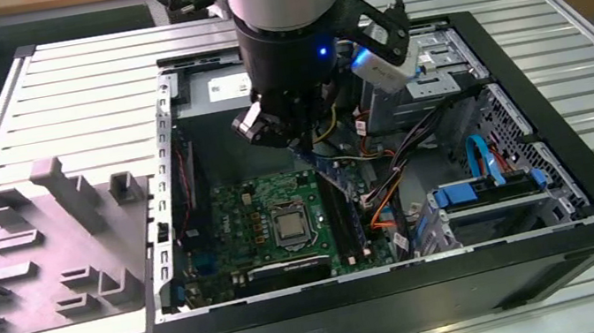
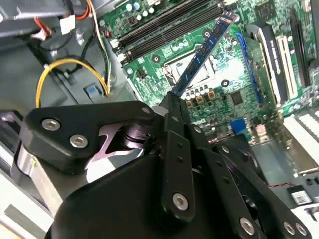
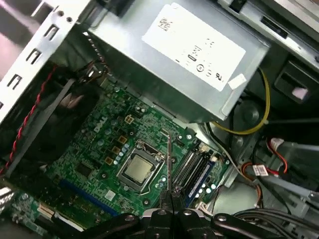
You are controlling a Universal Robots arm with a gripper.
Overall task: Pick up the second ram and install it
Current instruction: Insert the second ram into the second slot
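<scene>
My gripper (image 1: 300, 144) hangs inside the open computer case (image 1: 549, 252), shut on the second ram (image 1: 331, 174). In the second wrist view the ram (image 2: 205, 50) is a long blue-green stick reaching out from the gripper (image 2: 172, 97) at a slant over the green motherboard (image 2: 234, 94). The first wrist view catches the ram (image 3: 169, 164) edge-on as a thin line rising from the gripper (image 3: 169, 209). It hovers beside the long black memory slots (image 3: 192, 172), which also appear in the second wrist view (image 2: 169, 25). The stick is above the board, not seated in a slot.
The grey power supply (image 3: 184, 55) sits at the case's far end. Yellow and orange cables (image 2: 70, 69) run near the slots. The processor socket (image 1: 289, 226) lies mid-board. Blue drive brackets (image 1: 492, 189) fill the exterior view's right. A grey fixture tray (image 1: 48, 250) lies outside, left.
</scene>
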